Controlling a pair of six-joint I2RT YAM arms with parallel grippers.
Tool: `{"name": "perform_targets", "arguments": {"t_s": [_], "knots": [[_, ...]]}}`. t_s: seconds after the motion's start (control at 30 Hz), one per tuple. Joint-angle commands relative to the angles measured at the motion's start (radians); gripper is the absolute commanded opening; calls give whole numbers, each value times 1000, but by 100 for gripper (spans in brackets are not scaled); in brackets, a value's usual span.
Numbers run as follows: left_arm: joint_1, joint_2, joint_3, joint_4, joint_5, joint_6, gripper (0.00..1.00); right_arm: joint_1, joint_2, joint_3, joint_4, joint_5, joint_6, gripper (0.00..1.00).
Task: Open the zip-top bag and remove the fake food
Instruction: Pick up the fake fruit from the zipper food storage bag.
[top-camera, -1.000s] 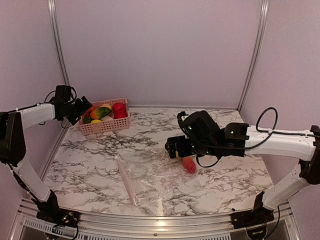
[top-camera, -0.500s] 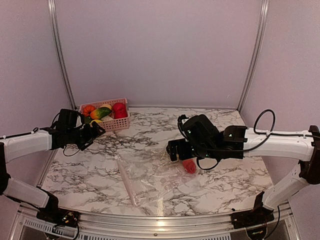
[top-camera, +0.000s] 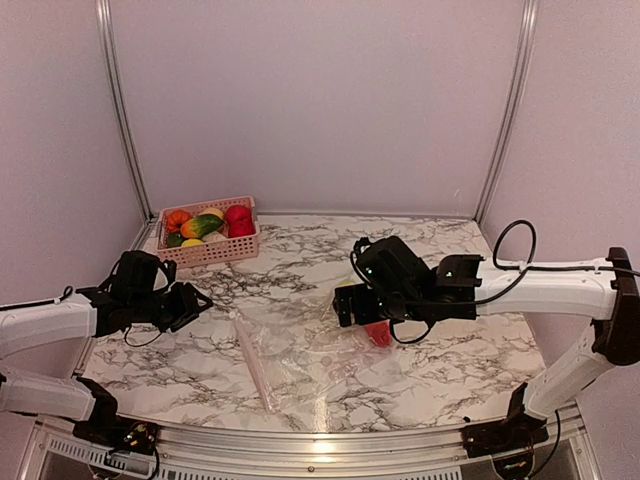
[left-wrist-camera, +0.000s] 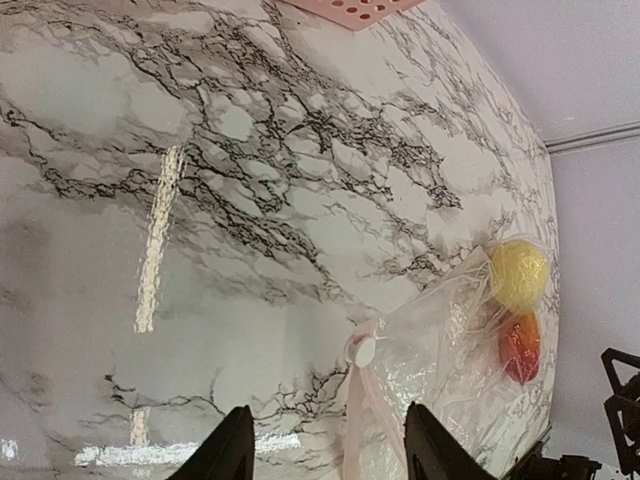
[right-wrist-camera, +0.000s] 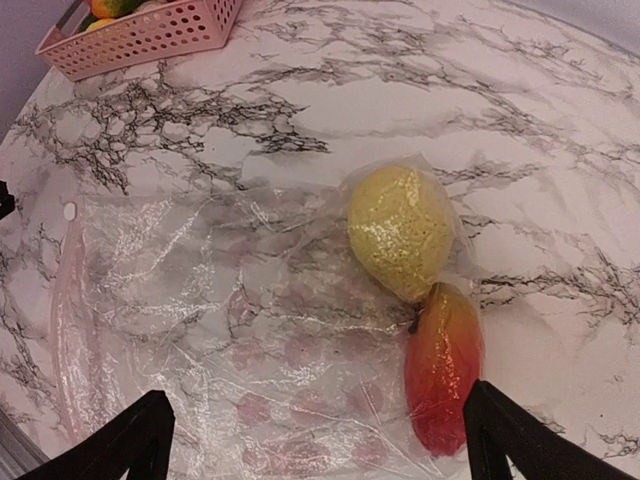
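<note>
The left end effector (top-camera: 196, 300), fingers apart and holding nothing, hovers over the marble table (top-camera: 450, 370), nearer than the pink basket (top-camera: 210, 255) of toy produce (top-camera: 205, 224) at the far left. The zip-top bag (top-camera: 300, 350) lies flat mid-table (zip strip (top-camera: 255, 365) on its left edge), with a yellow piece (right-wrist-camera: 402, 230) and a red piece (right-wrist-camera: 443, 365) of fake food inside its right end. The right end effector (top-camera: 347, 303) hangs above them, spread wide.

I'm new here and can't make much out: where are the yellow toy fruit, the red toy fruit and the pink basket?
yellow toy fruit (right-wrist-camera: 402, 232): right wrist view, its bumpy middle.
red toy fruit (right-wrist-camera: 443, 365): right wrist view, its middle.
pink basket (top-camera: 208, 253): top external view, front wall.
</note>
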Motion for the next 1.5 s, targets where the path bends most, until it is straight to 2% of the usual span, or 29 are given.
{"name": "perform_targets", "arguments": {"t_s": [0.0, 0.13, 0.4, 0.6, 0.97, 1.2, 1.47], "knots": [[-24, -41, -15, -10, -6, -6, 49, -6, 14, -4, 12, 15, 10, 99], [-56, -40, -25, -22, -24, -17, 38, -18, -6, -35, 30, 16, 8, 99], [-181, -31, -69, 16, -71, -97, 24, -47, -19, -61, 61, -10, -11, 98], [-263, 41, -113, 152, -61, -160, 17, -72, -18, -72, 65, -17, -15, 98], [-405, 229, -80, 354, -47, -255, 14, -136, -48, -142, 77, -26, 0, 94], [-434, 301, -71, 438, -37, -291, 13, -161, -43, -185, 103, -38, 5, 89], [-443, 351, -69, 465, -43, -308, 12, -205, -16, -238, 164, -73, 9, 77]]}}
